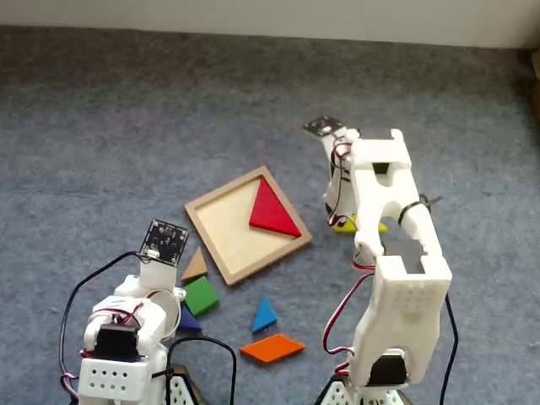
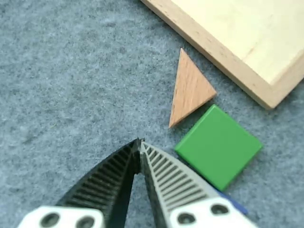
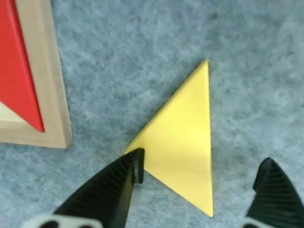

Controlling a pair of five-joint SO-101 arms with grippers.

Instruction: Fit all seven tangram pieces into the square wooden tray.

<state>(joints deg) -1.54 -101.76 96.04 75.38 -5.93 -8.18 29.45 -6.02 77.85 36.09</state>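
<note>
Grey carpet (image 1: 101,126) carries the yellow triangle (image 3: 185,142) near the wooden tray (image 3: 54,71) corner; right gripper (image 3: 202,166), fingers apart, straddles it (left gripper (image 2: 139,147) closed, empty); centre both edges before clamping.

It reads as a small robotics lab or hobby bench: a white printed left arm (image 1: 126,342) and right arm (image 1: 396,253) with loose cables (image 1: 327,331) stand on a grey felt-like mat (image 1: 126,126) before a pale wall (image 1: 253,15).
</note>
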